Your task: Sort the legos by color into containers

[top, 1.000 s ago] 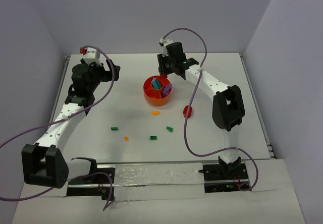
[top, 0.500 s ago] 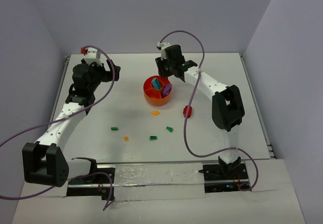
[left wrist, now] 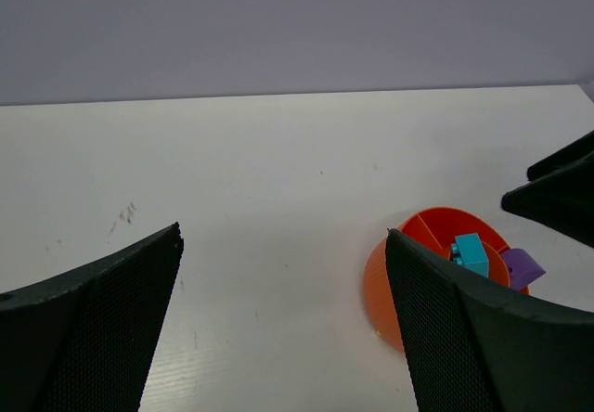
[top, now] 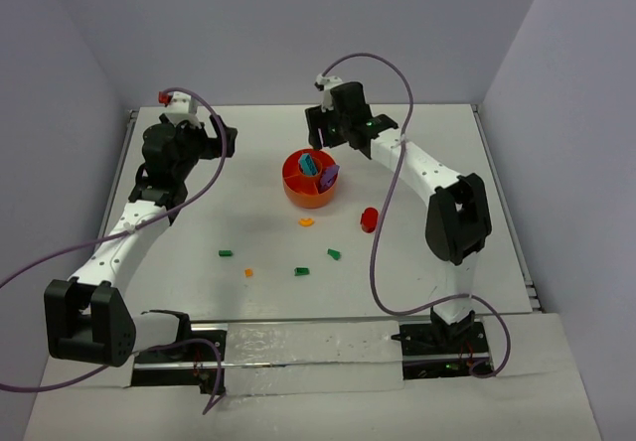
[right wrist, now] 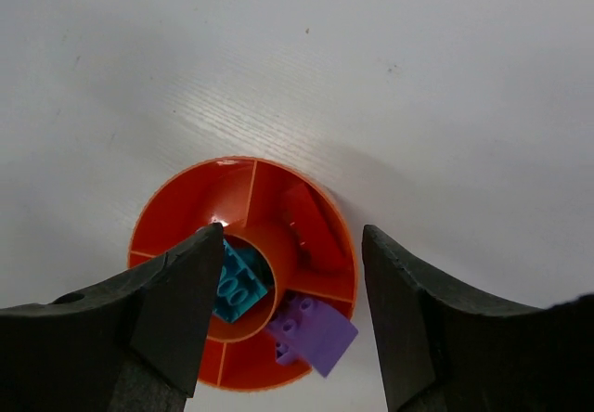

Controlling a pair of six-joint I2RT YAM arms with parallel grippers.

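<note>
Orange bowl (right wrist: 162, 217) directly under right gripper (right wrist: 290, 245), jaws parted, nothing between; left gripper (left wrist: 283, 245) wide, empty. Looks like a drop-off. Next likely: pull the right gripper back and away to the right.

Blocks (top: 309, 166) in bowl (top: 297, 196), small bricks (top: 301, 271) nearer — scattered

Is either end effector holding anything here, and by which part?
Nothing is held. The left end effector stands wide open and empty. The right end effector is open above the orange bowl, with nothing between its jaws.
</note>
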